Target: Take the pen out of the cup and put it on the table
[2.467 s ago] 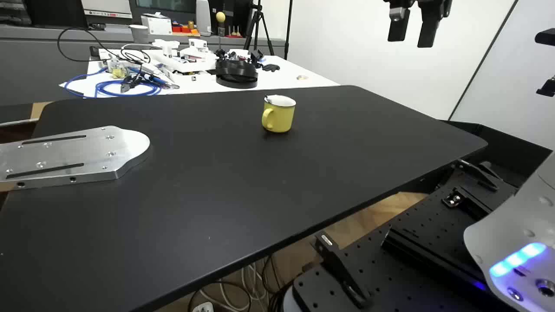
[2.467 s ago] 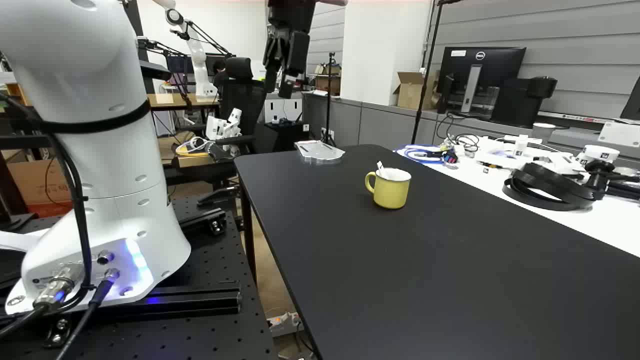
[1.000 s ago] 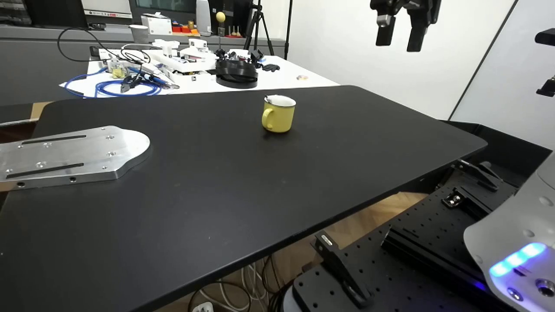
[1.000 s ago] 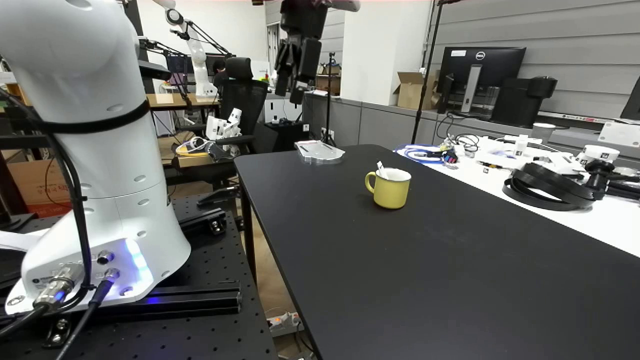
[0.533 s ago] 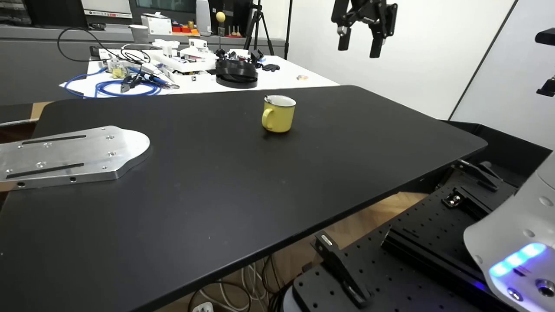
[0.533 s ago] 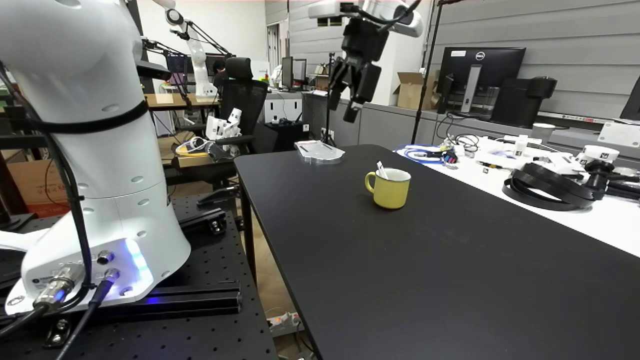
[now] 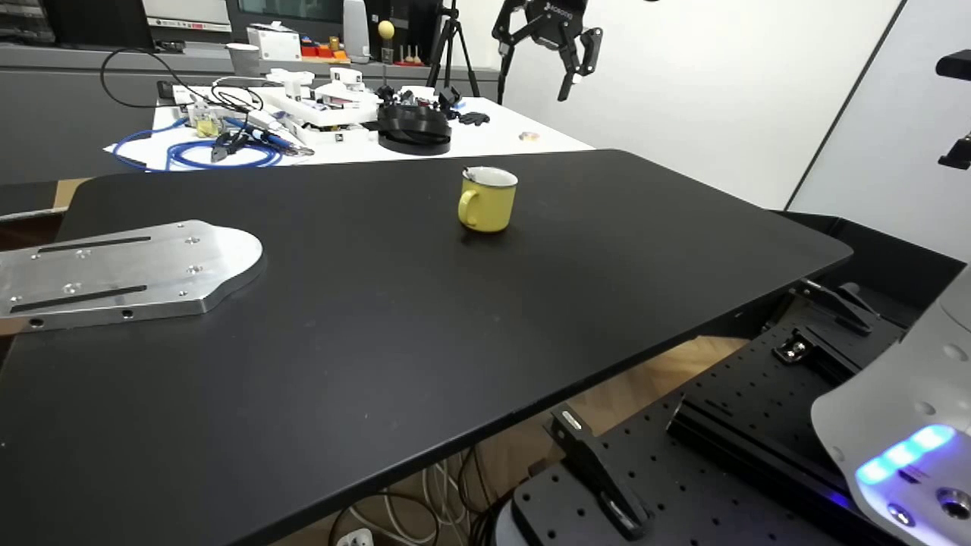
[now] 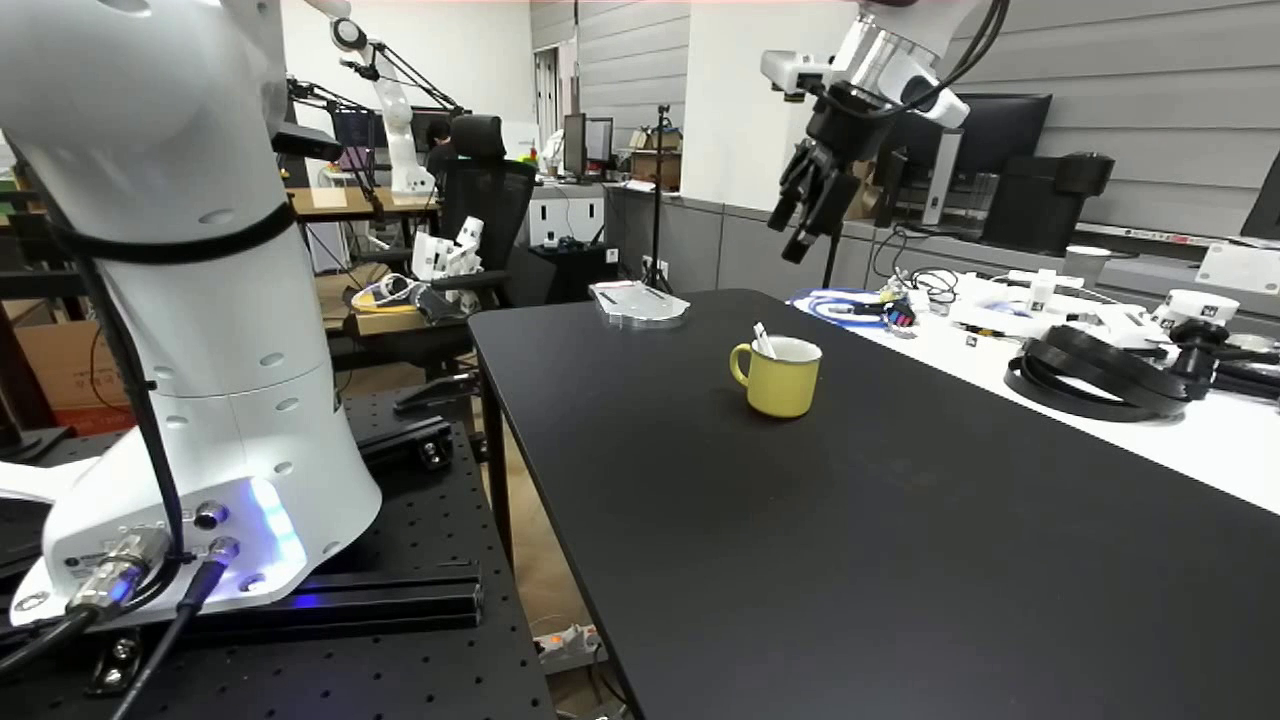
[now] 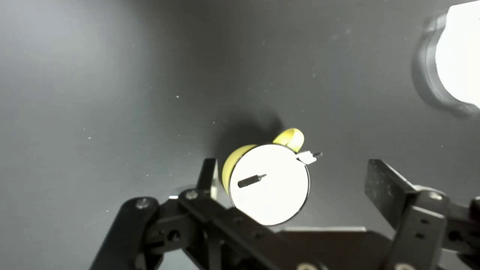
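The empty pincer [image 9: 296, 177] has swung closer, spread wide. Below it, well apart, the pen [image 8: 764, 341] leans in the yellow mug [image 8: 783, 385] on the black counter [image 8: 820, 550]. So grabbing the pen is likely next.

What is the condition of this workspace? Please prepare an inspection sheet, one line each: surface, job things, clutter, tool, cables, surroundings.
Surface: matte black tabletop with rounded corners; small pale specks in the wrist view.
Job things: squat yellow mug with pale inside, upright; thin dark-and-pale pen leans in it, pale end above the rim.
Clutter: slotted silver metal plate on the tabletop, reaching past its edge; round black object on the neighbouring white table.
Tool: black two-fingered tool, open, above the tabletop, holding nothing.
Cables: coiled blue cable on the white table.
Surroundings: black office chair and another white robot arm behind.
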You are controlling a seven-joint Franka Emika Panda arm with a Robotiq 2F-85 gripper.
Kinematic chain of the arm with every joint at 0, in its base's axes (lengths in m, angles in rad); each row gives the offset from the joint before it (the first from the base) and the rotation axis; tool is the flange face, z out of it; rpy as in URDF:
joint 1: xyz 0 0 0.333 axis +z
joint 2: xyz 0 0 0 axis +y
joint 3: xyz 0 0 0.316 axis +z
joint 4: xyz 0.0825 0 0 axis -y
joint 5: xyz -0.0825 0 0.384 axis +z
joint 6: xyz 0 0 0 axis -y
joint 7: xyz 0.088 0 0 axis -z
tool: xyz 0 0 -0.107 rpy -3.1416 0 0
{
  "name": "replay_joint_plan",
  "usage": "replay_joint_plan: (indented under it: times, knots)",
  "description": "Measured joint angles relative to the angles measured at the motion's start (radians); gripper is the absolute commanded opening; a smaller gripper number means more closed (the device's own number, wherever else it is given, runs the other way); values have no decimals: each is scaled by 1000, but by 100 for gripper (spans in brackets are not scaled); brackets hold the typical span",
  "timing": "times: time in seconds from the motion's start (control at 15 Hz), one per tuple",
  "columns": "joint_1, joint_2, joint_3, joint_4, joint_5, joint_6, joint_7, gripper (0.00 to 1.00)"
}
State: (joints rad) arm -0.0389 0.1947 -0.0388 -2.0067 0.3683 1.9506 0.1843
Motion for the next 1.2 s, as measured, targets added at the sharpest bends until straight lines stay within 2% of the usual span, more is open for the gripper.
replay_joint_plan:
  times: [0.33, 0.53, 0.87, 1.2]
  knots:
    - [-20, 225, -6, 269, 109, -67, 168, 100]
    - [-21, 344, -6, 370, 163, -96, 272, 100]
    - [-20, 470, 2, 410, 264, -116, 418, 100]
    - [-17, 514, 8, 420, 363, -182, 534, 100]
